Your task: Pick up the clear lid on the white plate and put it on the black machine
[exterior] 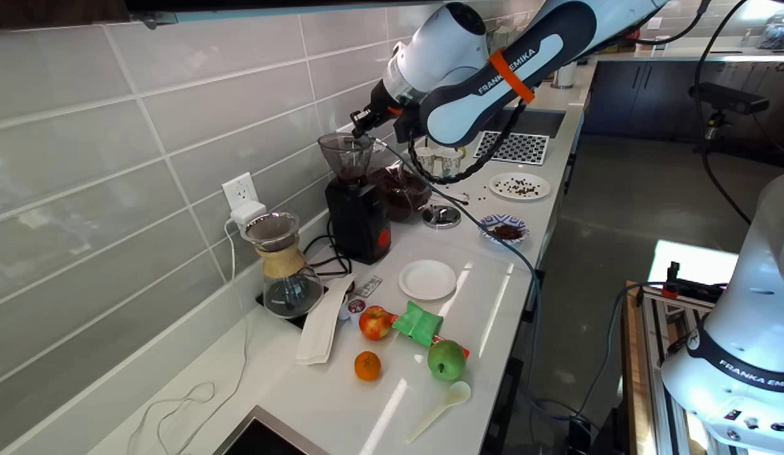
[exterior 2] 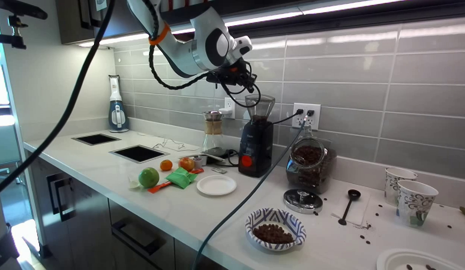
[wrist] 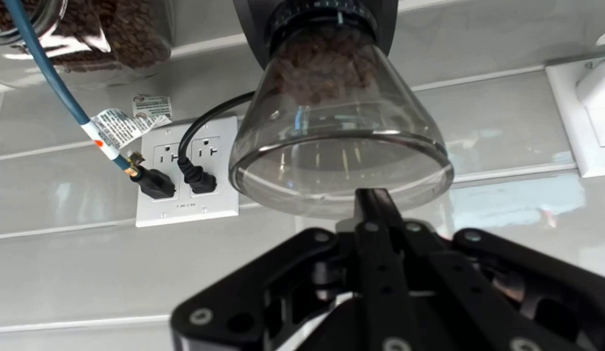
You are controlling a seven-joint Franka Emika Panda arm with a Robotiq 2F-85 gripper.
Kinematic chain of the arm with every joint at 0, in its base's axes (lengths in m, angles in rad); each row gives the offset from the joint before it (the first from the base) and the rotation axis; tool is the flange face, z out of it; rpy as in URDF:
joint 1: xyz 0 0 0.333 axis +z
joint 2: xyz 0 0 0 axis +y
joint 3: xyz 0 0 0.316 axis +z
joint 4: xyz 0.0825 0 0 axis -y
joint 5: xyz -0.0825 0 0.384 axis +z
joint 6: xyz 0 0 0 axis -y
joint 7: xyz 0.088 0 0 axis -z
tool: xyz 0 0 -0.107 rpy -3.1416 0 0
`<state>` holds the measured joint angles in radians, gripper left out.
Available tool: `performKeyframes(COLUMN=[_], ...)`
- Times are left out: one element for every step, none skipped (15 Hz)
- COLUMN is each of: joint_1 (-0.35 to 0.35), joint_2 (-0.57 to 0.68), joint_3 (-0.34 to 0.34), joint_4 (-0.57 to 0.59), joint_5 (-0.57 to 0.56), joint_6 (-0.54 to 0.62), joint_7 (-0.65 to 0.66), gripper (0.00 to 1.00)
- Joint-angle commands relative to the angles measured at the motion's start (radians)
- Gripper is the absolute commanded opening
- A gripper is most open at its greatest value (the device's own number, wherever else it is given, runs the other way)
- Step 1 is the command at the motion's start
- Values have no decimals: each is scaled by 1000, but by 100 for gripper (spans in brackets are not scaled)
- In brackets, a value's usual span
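My gripper (wrist: 375, 192): tips together, no obj. seen betw., nr. coffee grinder (exterior 2: 256, 144) hopper (wrist: 339, 122). Sideways nudge could jar hopper, spill coffee beans (wrist: 324, 68); clear lid seated? can't tell.

I see a bright strip light (exterior 2: 264, 18), glare streaking the counter (exterior: 341, 404) (my gripper (wrist: 373, 192) looks soft up close).
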<state>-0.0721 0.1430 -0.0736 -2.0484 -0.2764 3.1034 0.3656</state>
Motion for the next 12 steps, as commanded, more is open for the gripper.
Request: performKeyframes(joint_1=[19, 24, 30, 31, 33, 34, 27, 26, 24, 24, 24, 25], joint_2=[-25, -35, -46, -59, -75, -90, -116, -138, -166, -190, -213, -237], joint_3=[-32, -41, -53, -57, -64, -69, -58, -59, -49, -41, -36, -32], joint_4=[-14, -17, -21, -29, -38, -48, -70, -83, -104, -126, -145, -167], joint_5=[-67, -87, -112, -128, -146, -161, -154, -164, -149, -131, -114, -104], joint_6=[-7, -28, -37, -50, -60, -73, -96, -130, -177, -215, -245, -264], joint_7=[17, 27, 43, 50, 61, 71, 58, 69, 61, 60, 51, 49], gripper=[0, 0, 0, 0, 13, 26, 33, 40, 49, 56, 64, 71])
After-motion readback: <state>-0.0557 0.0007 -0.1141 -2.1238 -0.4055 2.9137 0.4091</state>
